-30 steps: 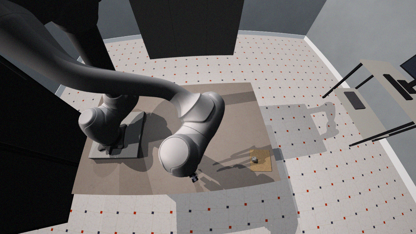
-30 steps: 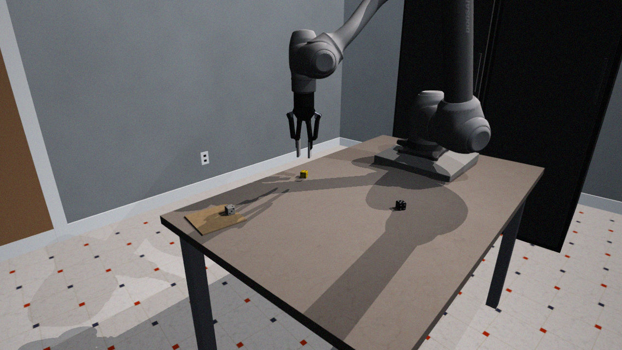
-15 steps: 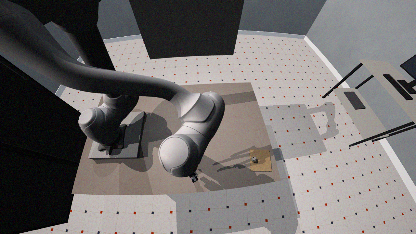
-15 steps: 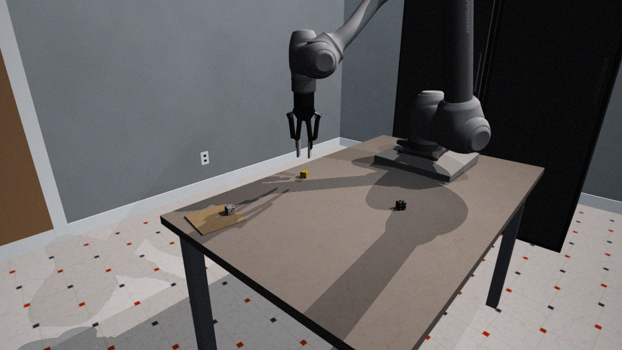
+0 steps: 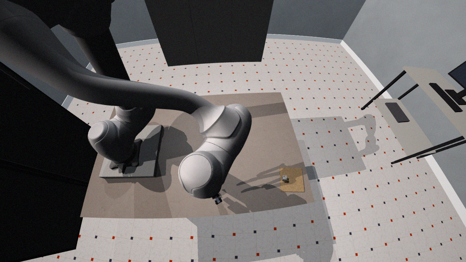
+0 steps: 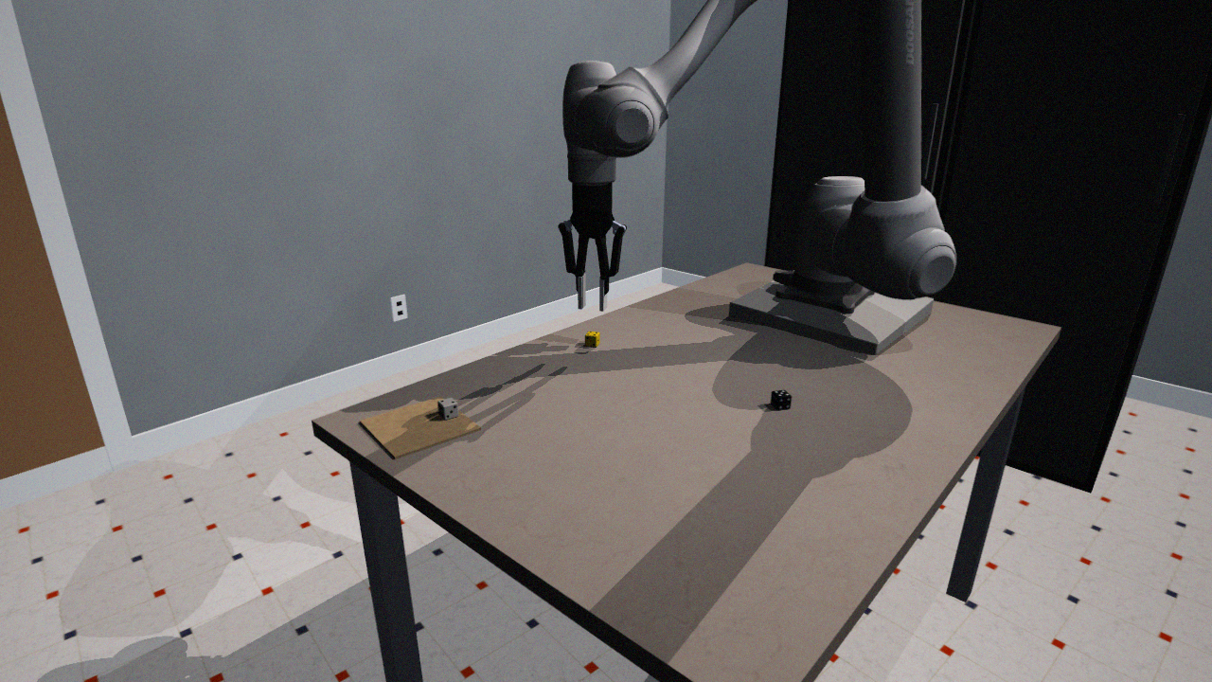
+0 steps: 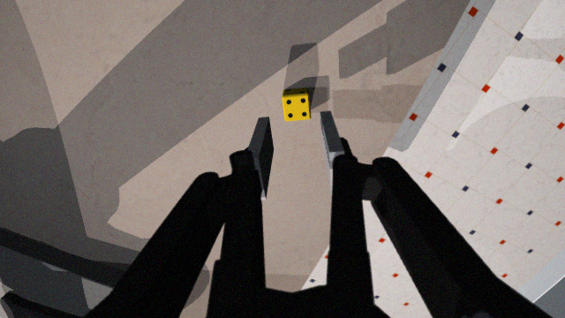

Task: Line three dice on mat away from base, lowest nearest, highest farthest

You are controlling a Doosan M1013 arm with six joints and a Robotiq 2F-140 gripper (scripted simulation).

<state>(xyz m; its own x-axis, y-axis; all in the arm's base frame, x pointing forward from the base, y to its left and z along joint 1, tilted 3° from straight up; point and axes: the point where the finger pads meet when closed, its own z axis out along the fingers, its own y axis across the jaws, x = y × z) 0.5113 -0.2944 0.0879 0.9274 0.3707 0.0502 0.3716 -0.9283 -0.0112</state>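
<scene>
A yellow die (image 6: 592, 339) showing four lies flat on the table near its far edge; it also shows in the wrist view (image 7: 296, 105). My gripper (image 6: 591, 305) (image 7: 296, 131) hangs well above it, pointing down, fingers narrowed to a gap a little wider than the die, with nothing between them. A white die (image 6: 447, 408) sits on the tan mat (image 6: 419, 426) at the table's left corner, also seen from above (image 5: 284, 177). A black die (image 6: 780, 398) lies on the bare table in the arm's shadow, in front of the base. The arm hides the yellow and black dice in the overhead view.
The robot's base plate (image 6: 828, 317) stands at the back right of the table. The table edge runs close beside the yellow die, with tiled floor (image 7: 499, 132) below. A dark cabinet stands behind the base.
</scene>
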